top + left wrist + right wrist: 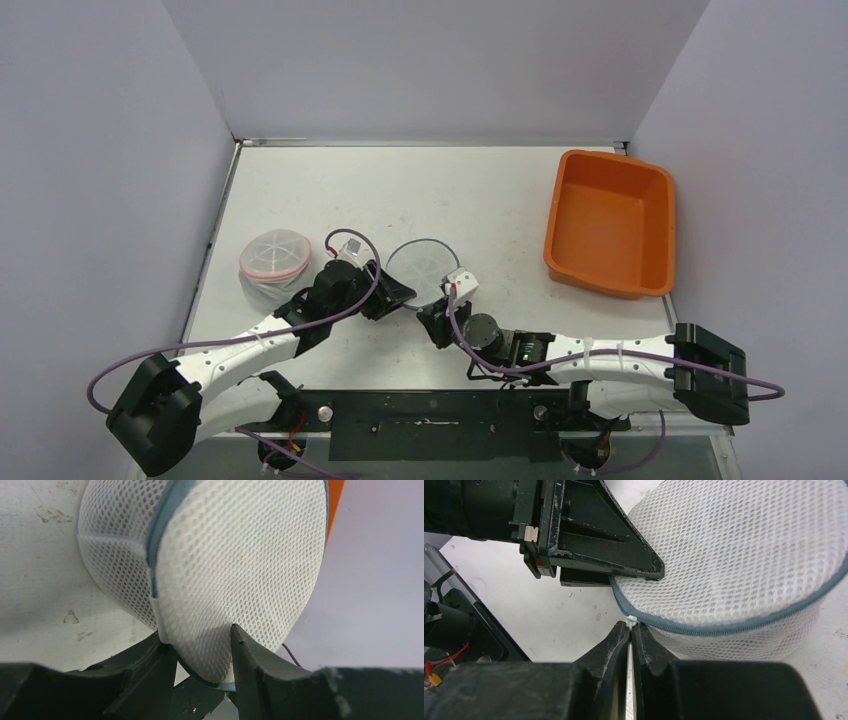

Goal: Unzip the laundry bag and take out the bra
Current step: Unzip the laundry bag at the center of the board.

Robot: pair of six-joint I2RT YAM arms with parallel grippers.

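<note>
The right gripper (630, 630) is clenched on the small white zip pull (631, 620), its two fingertips pressed together just below the grey-blue zip track (734, 627) that runs round the rim of the laundry bag (734, 565). The left gripper (200, 640) straddles the edge of the bag's mesh top, with one finger above the mesh and one below. Both touch the fabric, but it cannot be told whether they pinch it firmly.

The bag sits on the tabletop (400, 190) between the two grippers, and its zip looks closed along all of the track in view. The bra is not visible and is presumably inside, behind the mesh. To the left lies a round mesh item with a pink rim (275, 262). An orange bin (610, 215) stands well apart on the right.

The main risk is the pull tab. It is tiny and held only at the fingertips, so a tug off the line of the curved track could slip it free or jam the slider. If the left hold is loose, the light bag is likely to drag or tip across the tabletop instead of unzipping. The soft mesh could also bunch into the slider.
</note>
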